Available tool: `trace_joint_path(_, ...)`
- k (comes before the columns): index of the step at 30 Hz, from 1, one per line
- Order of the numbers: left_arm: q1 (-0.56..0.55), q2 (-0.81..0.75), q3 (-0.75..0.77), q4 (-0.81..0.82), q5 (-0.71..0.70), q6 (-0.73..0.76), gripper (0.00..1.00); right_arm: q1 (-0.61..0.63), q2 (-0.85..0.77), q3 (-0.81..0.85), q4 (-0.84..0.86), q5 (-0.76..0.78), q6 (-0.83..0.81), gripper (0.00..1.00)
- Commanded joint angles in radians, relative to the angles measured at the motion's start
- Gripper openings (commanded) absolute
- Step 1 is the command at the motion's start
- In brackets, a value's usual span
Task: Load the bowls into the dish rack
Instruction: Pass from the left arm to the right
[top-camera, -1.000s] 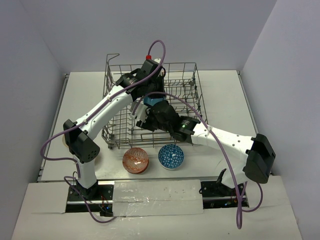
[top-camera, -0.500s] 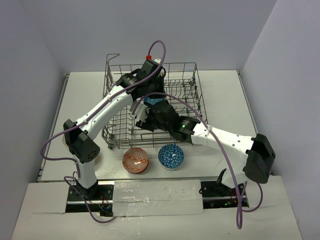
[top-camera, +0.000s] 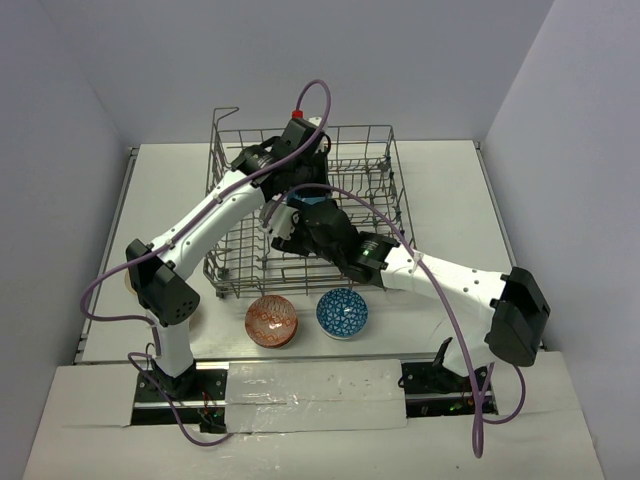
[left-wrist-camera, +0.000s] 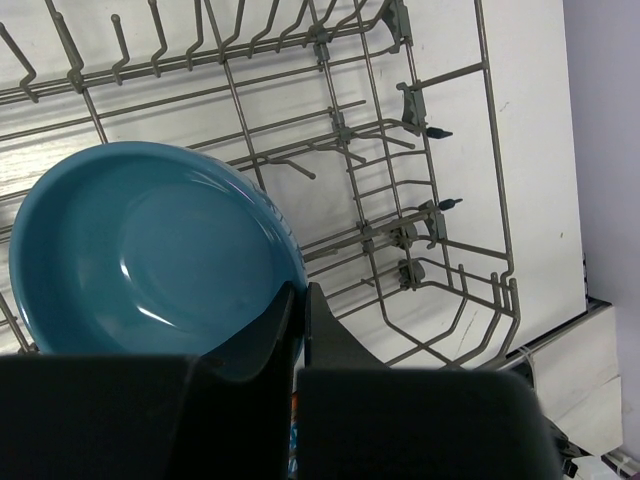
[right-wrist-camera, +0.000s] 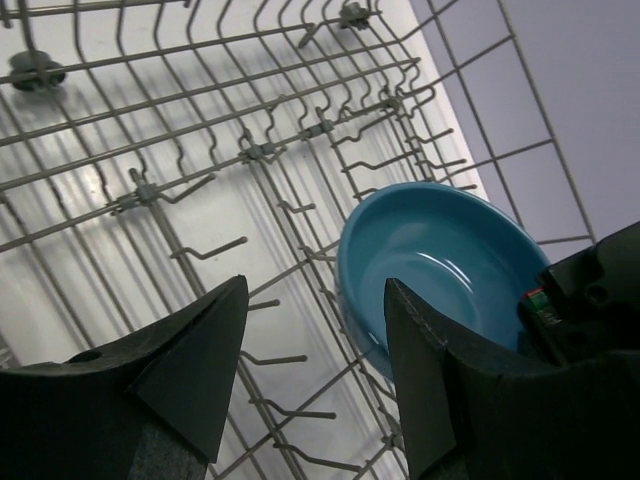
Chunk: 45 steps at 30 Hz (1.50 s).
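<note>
**Materials and shapes**
- Large rectangular grey wire dish rack (top-camera: 228, 262): thin metal rods and rows of upright tines, with a raised handle at its far-left corner. It stands on the flat white worktop (top-camera: 450, 200).
- Plain teal glossy round bowl (left-wrist-camera: 150, 250): smooth inside with a soft shine. The left claw holds it above the dish rack, near the middle from left to right.
- Round red-orange patterned bowl (top-camera: 271, 320): upright on the worktop, just in front of the dish rack's near wall.
- Round blue-and-white patterned bowl (top-camera: 342, 313): upright just right of the red-orange one, also outside the dish rack.

**Surroundings**
- Purple cables (top-camera: 325, 95) loop over the dish rack from both arms.
- Both white arms reach over the dish rack and cover much of its middle in the top view.

**Claws**
- Left claw (left-wrist-camera: 300, 290): black fingers drawn narrow, pinching the teal bowl's rim above the dish rack.
- Right claw (right-wrist-camera: 315, 285): fingers spread wide, holding nothing, over the dish rack's tines. The teal bowl lies just beyond its right finger.
</note>
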Motion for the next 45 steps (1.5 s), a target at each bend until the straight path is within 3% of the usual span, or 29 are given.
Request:
trace_joint_path(1,-0.003,-0.016,0.046,-0.011,0.020,0.018,0.00,-0.008,-0.008,0.038,0.153,0.090,0.005,0.64)
trace_joint_path(30,-0.008,-0.051,0.075,-0.041,0.033,0.013,0.00,-0.066,0.111,0.047,0.147,0.161,-0.015,0.63)
trace_joint_path(37,-0.012,-0.049,0.063,-0.034,0.046,0.016,0.00,-0.072,0.145,0.064,0.159,0.262,-0.021,0.59)
trace_joint_path(45,-0.015,-0.045,-0.001,-0.018,0.046,0.026,0.00,-0.080,0.159,0.072,0.182,0.322,-0.022,0.46)
